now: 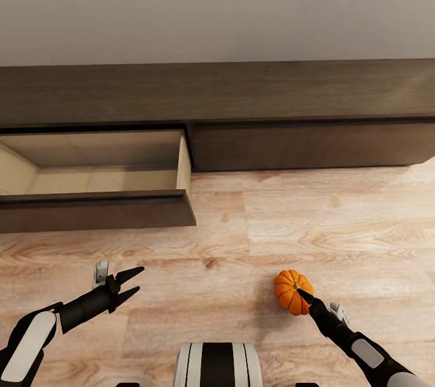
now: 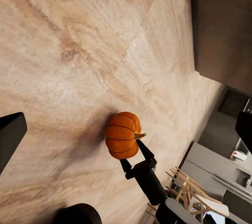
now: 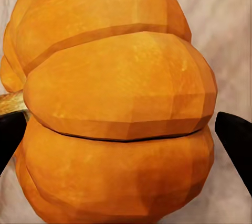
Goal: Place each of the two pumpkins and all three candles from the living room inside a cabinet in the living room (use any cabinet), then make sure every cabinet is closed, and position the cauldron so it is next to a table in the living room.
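The right arm reaches forward and low from the lower right, its right gripper [image 1: 300, 296] clamped on a small ribbed orange pumpkin [image 1: 293, 291] resting on the floor, while the left arm angles in from the lower left with the left gripper [image 1: 134, 283] spread apart and holding nothing. Ahead, against a plain pale wall [image 1: 217, 6], runs the long dark-brown cabinet [image 1: 241, 94], its left drawer [image 1: 96, 208] pulled out over the light wood-grain floor [image 1: 302, 217], showing a pale interior; the right drawer front is flush. The pumpkin's faceted, glossy lobes sit between black fingertips [image 3: 236, 140] in the right wrist view.
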Controlling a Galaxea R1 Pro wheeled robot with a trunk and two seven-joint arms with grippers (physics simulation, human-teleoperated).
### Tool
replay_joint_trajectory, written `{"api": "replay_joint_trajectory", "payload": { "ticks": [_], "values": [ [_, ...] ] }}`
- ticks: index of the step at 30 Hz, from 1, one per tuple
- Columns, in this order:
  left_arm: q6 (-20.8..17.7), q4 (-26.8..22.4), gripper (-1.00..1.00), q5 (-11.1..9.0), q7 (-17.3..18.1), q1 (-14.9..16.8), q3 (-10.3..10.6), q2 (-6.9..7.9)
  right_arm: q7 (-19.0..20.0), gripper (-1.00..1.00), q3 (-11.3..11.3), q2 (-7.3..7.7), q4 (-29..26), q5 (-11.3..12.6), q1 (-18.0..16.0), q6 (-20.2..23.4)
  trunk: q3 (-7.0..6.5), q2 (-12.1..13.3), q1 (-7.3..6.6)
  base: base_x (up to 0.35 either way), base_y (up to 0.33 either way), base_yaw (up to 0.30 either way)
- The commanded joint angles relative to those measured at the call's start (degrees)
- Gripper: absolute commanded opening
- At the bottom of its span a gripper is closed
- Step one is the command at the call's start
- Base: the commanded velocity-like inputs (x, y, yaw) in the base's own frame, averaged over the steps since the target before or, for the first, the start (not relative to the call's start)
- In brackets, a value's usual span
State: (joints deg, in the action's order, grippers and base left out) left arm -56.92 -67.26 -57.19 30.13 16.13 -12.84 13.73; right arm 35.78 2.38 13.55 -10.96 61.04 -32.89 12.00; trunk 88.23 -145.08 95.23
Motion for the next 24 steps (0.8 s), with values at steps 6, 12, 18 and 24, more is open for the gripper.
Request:
{"api": "replay_joint_trajectory", "payload": {
  "ticks": [6,12,18,24],
  "values": [
    [-0.30,0.02,1.00,0.19,0.31,0.04,-0.08,-0.02,-4.08,-1.00,1.45,0.06,-0.22,-0.07,0.01,0.14,0.04,-0.01,0.00,0.000,0.000,0.000],
    [-0.30,-0.02,1.00,0.23,0.30,0.04,-0.08,-0.02,-4.04,-1.00,1.48,0.14,-0.44,-0.04,0.01,0.13,0.04,-0.01,0.00,0.000,0.000,0.000],
    [-0.30,-0.06,1.00,0.24,0.33,0.04,-0.08,-0.06,-4.04,-1.00,1.48,0.09,-0.44,-0.09,0.01,0.13,0.04,-0.01,0.00,0.000,0.000,0.000],
    [-0.30,-0.06,1.00,0.24,0.30,0.04,-0.08,-0.24,-3.98,-1.00,1.48,0.11,-0.46,-0.05,0.01,0.05,0.04,-0.01,0.00,0.000,0.000,0.000]
  ]
}}
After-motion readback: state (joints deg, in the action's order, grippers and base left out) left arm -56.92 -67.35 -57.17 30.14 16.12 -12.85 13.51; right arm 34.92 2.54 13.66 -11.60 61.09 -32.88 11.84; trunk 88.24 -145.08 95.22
